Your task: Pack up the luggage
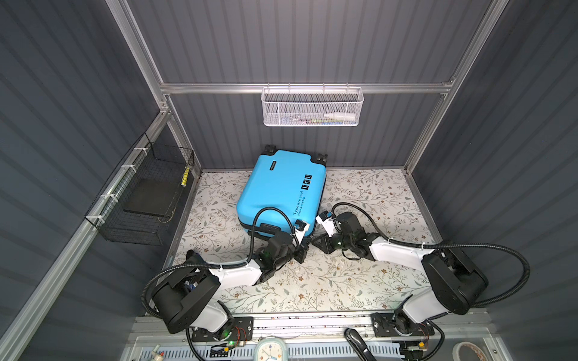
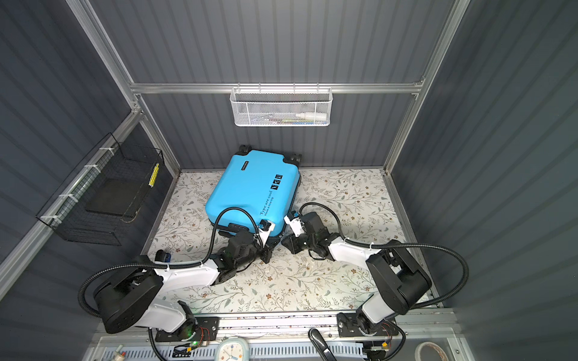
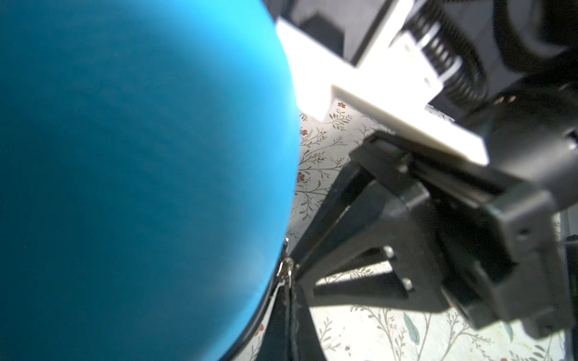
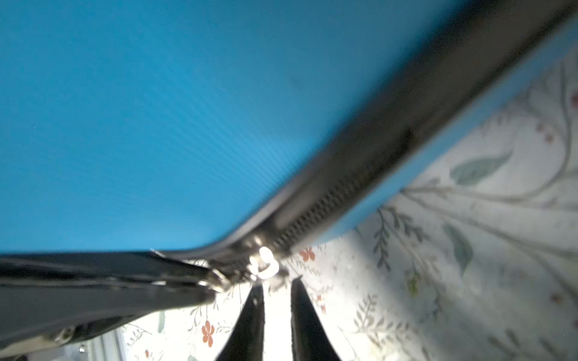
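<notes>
suitcase (image 1: 278, 187) lies flat on floral tabletop (image 1: 359, 281), lid down, wheels (image 1: 270, 148) toward back wall (image 1: 297, 47). Both arms at its near corner by the zipper (image 4: 328, 200). left gripper (image 4: 200, 279): fingers closed on a zipper pull (image 4: 215, 281). right gripper (image 4: 276, 286): fingers slightly apart, nothing between them, tips just short of the slider (image 4: 261, 247).

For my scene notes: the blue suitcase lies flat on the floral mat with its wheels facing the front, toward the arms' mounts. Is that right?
Not quite. The blue suitcase does lie flat on the floral mat, but its wheels face the back wall, not the front. Both top views show this.
</notes>
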Robot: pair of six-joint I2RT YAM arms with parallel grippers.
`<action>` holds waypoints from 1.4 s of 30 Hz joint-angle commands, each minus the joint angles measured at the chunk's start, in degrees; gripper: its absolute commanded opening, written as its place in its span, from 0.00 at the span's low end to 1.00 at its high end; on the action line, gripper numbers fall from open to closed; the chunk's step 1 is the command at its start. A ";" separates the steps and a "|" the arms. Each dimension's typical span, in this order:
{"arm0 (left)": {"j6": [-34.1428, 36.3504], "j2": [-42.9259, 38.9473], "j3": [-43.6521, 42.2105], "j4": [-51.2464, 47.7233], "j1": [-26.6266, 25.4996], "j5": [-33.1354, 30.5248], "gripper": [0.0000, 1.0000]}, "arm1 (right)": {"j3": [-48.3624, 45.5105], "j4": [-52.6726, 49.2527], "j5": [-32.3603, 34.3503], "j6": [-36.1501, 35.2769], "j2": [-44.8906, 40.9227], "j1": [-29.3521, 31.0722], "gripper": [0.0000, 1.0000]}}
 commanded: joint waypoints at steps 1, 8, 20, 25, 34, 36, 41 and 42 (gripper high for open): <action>-2.34 0.56 2.46 1.60 -1.54 5.63 0.03 | -1.28 -6.63 -0.03 1.36 -1.44 -2.73 0.36; -3.20 2.82 6.39 -0.37 -2.00 9.13 0.08 | -1.10 -16.63 8.58 5.99 -8.52 -11.40 0.62; -3.29 1.59 15.00 -9.19 -5.07 7.58 1.00 | 3.44 -29.67 13.18 8.34 -21.20 -19.79 0.96; -4.10 -6.69 20.63 -21.56 -5.12 2.62 1.00 | 5.76 -35.53 15.06 8.94 -28.14 -24.18 0.99; -2.44 -16.49 29.33 -42.40 12.58 -13.04 1.00 | 7.55 -39.29 34.08 11.08 -33.92 -30.25 0.99; -0.26 -18.25 28.94 -41.92 19.04 -13.12 1.00 | 5.61 -36.44 39.79 10.69 -35.46 -30.93 0.99; 0.97 -16.82 30.52 -43.79 34.74 -10.89 1.00 | -2.49 -22.61 49.77 9.66 -38.38 -32.20 0.99; 0.57 -16.19 30.43 -43.76 37.55 -10.79 1.00 | -3.41 -20.47 50.51 8.65 -37.98 -32.29 0.99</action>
